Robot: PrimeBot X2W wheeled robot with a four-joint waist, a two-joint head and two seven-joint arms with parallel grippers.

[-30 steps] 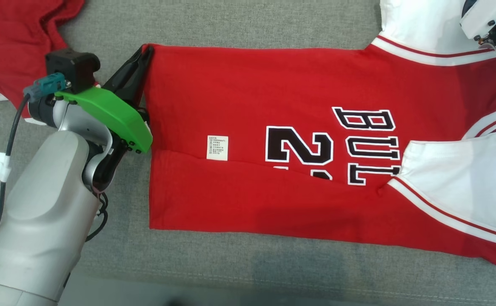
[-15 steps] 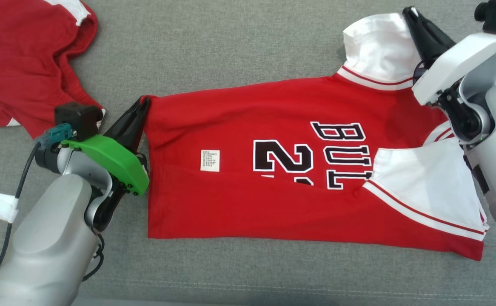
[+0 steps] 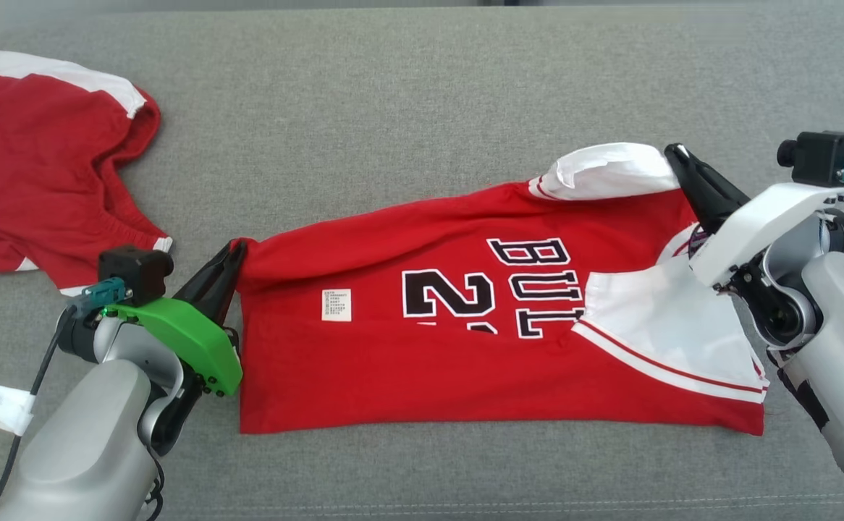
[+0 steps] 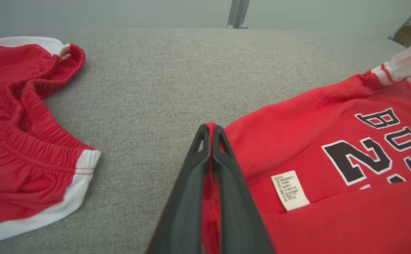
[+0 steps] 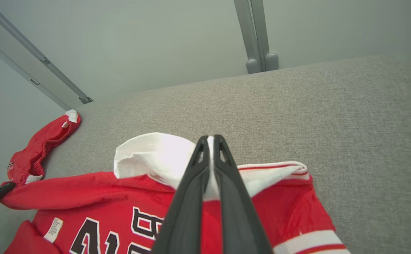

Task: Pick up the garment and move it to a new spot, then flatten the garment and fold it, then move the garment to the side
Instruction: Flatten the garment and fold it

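The garment (image 3: pixel 436 340) is a red jersey with white sleeves and black lettering, lying partly folded on the grey surface. My left gripper (image 3: pixel 235 250) is shut on its far left hem corner; red cloth is pinched between its fingers (image 4: pixel 210 131). My right gripper (image 3: pixel 674 152) is shut on the white sleeve (image 3: pixel 606 170) at the far right, with white cloth clamped between its tips (image 5: pixel 210 140). The far edge of the jersey (image 5: pixel 85 190) hangs lifted between the two grips. A white care label (image 3: pixel 336 305) shows on the red cloth.
A second red garment with white trim (image 3: pixel 38 181) lies at the far left of the grey surface (image 3: pixel 393 108). Metal legs (image 5: pixel 256 42) stand beyond the far edge. Bare grey fabric stretches behind the jersey.
The head camera has tilted up, so the whole picture has shifted down. Both grippers keep their hold, and the far edge and white sleeve have risen off the surface.
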